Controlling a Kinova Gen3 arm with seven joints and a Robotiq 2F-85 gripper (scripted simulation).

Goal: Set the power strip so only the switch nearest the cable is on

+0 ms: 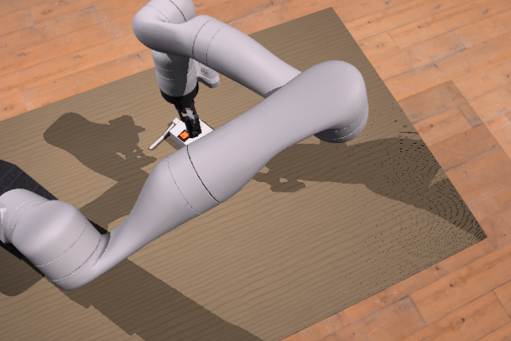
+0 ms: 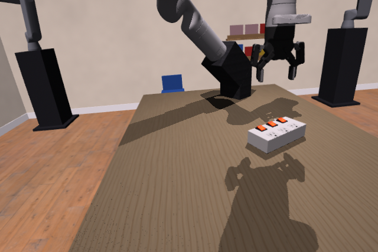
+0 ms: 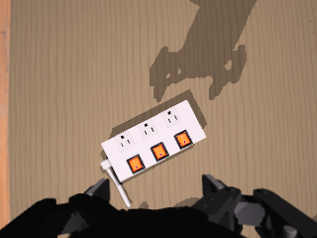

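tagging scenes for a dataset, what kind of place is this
Probably a robotics lab or test room: a grey arm is mounted at a wooden table holding only a power strip, more arms stand on black pedestals around it, and the floor is wood plank.
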